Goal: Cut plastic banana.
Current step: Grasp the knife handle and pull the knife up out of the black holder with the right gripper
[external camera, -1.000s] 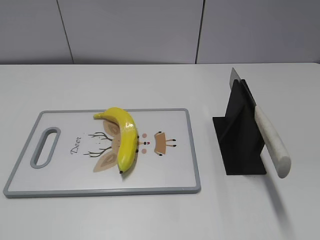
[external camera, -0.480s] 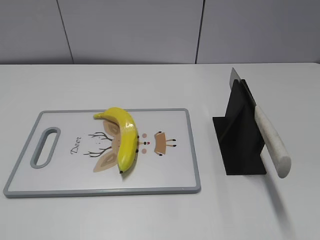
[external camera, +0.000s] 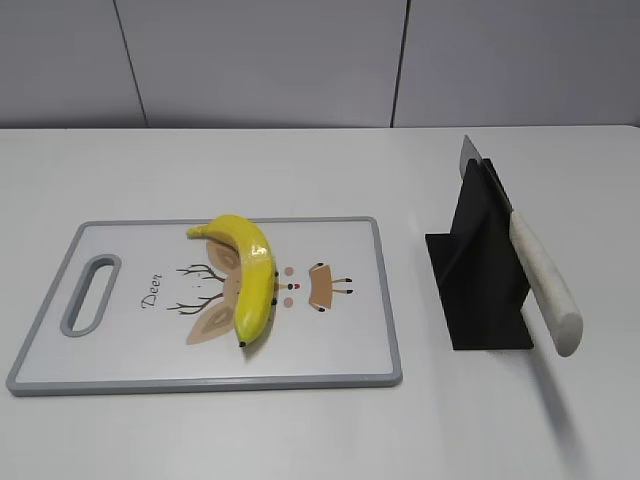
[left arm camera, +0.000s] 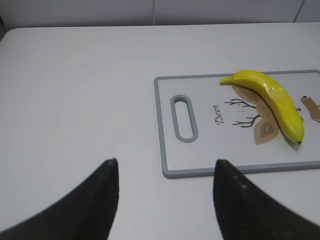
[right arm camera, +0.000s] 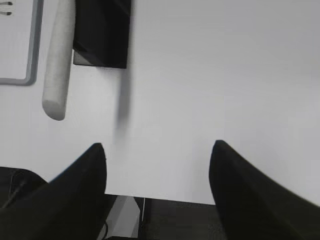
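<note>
Both claws stand wide and hold nothing. From its wrist view, the left claw point(left arm camera: 165, 172) hangs over bare surface point(left arm camera: 75, 90), its two dark fingers point(left arm camera: 107, 172) well apart, with the board point(left arm camera: 165, 150) just beyond them. The right claw point(right arm camera: 157, 155) likewise gapes over white surface near its front edge, well clear of the knife point(right arm camera: 59, 65), whose pale handle juts toward it from the black stand point(right arm camera: 102, 35). Neither arm shows in the exterior view.

Outward from the left claw, the banana point(external camera: 250, 275) lies on the board point(external camera: 330, 350), roughly mid-board over the printed deer, curved, one dark tip toward the far rim and the other toward the near edge. On the right, the knife point(external camera: 540, 280) rests slanted in the stand point(external camera: 480, 270), blade up and back, handle down toward the front.

By its gloss the banana is likely light, hard plastic and slippery, so it may skid or roll under a blade. Holding it across the thick middle or near one end would steady it, leaving the cutting spot clear. The knife handle is the obvious grip for the right claw; nothing has been picked up yet.
</note>
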`<state>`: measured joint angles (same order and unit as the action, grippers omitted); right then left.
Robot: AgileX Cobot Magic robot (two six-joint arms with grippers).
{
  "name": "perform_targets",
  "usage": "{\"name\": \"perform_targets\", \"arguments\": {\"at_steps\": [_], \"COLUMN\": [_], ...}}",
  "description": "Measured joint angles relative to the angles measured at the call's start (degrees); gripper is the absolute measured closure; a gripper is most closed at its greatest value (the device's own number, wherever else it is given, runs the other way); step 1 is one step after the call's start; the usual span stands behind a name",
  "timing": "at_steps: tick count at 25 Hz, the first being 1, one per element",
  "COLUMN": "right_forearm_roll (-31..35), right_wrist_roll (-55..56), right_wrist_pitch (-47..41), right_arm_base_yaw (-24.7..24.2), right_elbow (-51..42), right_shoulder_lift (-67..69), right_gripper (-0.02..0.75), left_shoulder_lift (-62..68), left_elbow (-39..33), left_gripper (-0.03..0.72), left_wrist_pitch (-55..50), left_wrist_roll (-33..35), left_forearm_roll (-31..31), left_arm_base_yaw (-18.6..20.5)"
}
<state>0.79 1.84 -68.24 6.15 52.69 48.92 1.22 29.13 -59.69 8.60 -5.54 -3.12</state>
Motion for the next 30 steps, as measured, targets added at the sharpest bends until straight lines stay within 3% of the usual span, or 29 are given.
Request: {"name": "perform_targets", "arguments": {"at_steps": [9,15,21,30], "right_forearm_roll": [0.4,0.4,0.2,0.2], "right_wrist_roll": [-0.1,6.1,13.5,16.2], "right_wrist_pitch": [-0.2,-0.1,-0.1,0.2], "right_arm_base_yaw": [11.3,18.4,19.1,19.1], "right_elbow": [9.5,12.7,12.8,12.8], "right_shoulder_lift": [14.9,24.7,33.4,43.1], "right_gripper": [0.248,0.248,0.25,0.282], "left_shoulder_lift": [0.0,0.0,0.0,0.0], "left_elbow": [0.0,0.0,0.0,0.0], "left_gripper": [0.115,0.116,0.116,0.116], "left_wrist_pitch": [0.0,0.0,0.0,0.0], "left_wrist_roll": [0.0,0.0,0.0,0.0], "left_forearm_roll": [-0.1,-0.1,-0.1,-0.1], "left_arm_base_yaw": [0.0,0.0,0.0,0.0]}}
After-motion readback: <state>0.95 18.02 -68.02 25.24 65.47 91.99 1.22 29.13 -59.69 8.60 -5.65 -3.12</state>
